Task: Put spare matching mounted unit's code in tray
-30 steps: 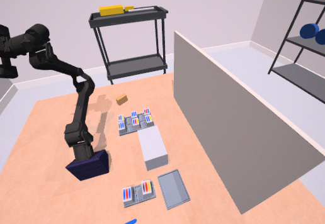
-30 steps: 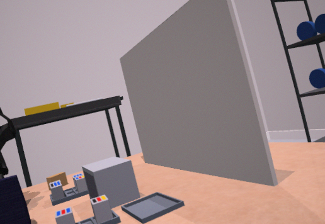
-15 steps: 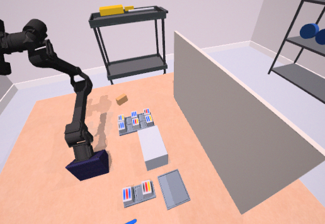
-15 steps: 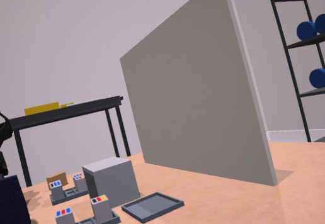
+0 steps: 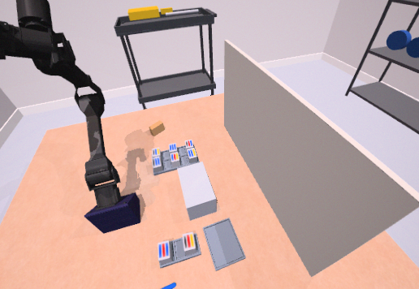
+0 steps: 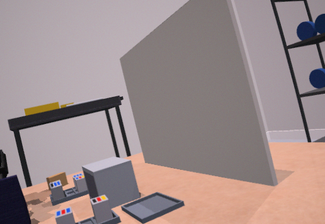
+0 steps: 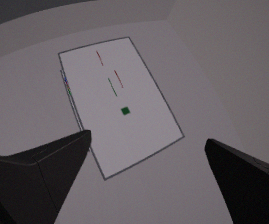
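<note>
My gripper point(image 7: 149, 141) is open, with nothing between its fingers; the wrist view faces a wall and a framed white board point(image 7: 144, 90). The grey tray point(image 5: 233, 233) point(image 6: 152, 206) lies on the table, empty. Beside it a small rack point(image 5: 179, 252) holds a blue-red-blue striped block point(image 5: 163, 250) point(image 6: 64, 214) and a black-red-yellow striped block point(image 5: 189, 241) point(image 6: 102, 207). Farther back another rack point(image 5: 163, 172) holds several striped blocks, such as one with a red stripe point(image 5: 174, 157). I cannot tell which thing is the mounted unit; no printed back code is visible.
A pale grey box point(image 5: 196, 184) point(image 6: 110, 180) stands between rear rack and tray. A tall grey panel point(image 5: 280, 156) point(image 6: 195, 89) stands at the right. A navy block point(image 5: 119, 214) is at the arm's foot. A small wooden block point(image 5: 157, 128) point(image 6: 60, 179) lies behind the rear rack.
</note>
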